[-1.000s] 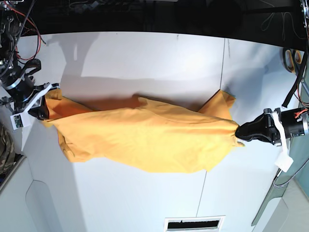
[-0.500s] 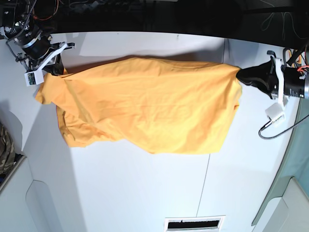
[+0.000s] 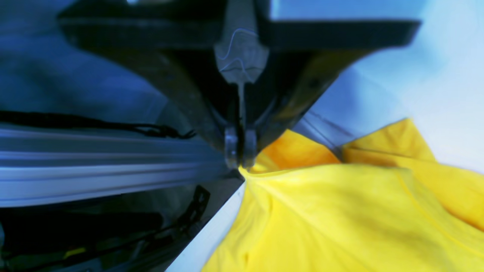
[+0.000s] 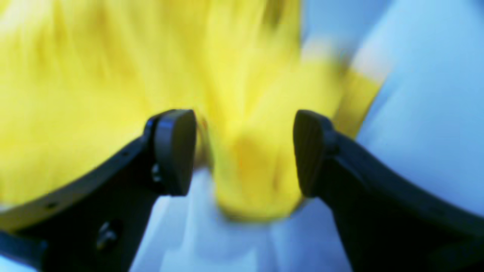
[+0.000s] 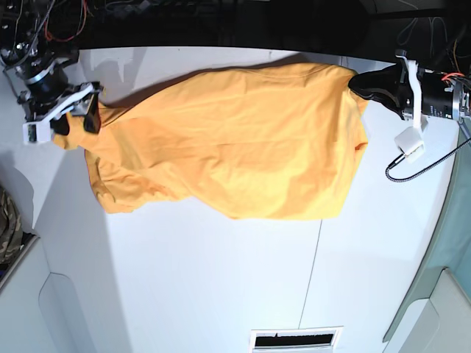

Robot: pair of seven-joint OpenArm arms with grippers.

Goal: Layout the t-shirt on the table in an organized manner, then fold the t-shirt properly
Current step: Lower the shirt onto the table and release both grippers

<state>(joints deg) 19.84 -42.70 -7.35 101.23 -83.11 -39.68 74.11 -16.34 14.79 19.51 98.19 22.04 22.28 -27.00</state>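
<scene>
the table (image 5: 221, 294) carries the shirt (image 5: 235, 140) across its far half, long axis running side to side in the base view, one end at each arm. your left gripper (image 5: 360, 84), on that view's right, is clenched on the far corner of the cloth; the left wrist view shows the jaws pinched together with fabric fanning out from the tips. your right gripper (image 5: 72, 118) sits at the other end with fingers (image 4: 174, 151) spread, a bunched fold lying between them, not pinched. the right wrist view shows that gap; the base view shows it too. so the shirt hangs from one arm only, and the right is nearest the loose, crumpled end
</scene>
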